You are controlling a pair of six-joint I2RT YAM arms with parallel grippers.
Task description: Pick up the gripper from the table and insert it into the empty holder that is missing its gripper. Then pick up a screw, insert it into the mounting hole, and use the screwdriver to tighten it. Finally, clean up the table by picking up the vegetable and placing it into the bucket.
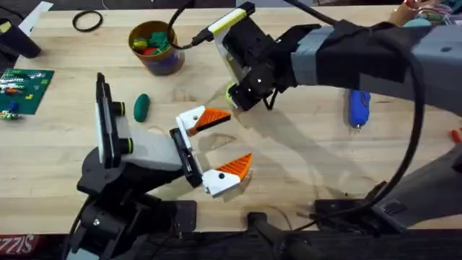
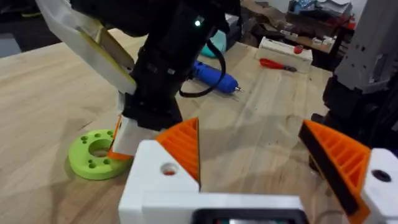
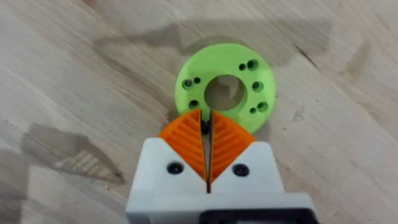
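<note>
Lime-green ring (image 3: 225,93) on bench (image 3: 74,74), no legible writing; right gripper (image 3: 207,146) jaws pinched shut, a small dark bit between them, over ring's edge; left gripper (image 1: 220,143) jaws wide, empty.

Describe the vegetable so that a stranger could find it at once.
On the table, find the bucket holding red, yellow and green toys. Just in front of it, beside the left arm's upright black link, lies the vegetable: one smooth, dark green oval, alone on bare wood.
</note>
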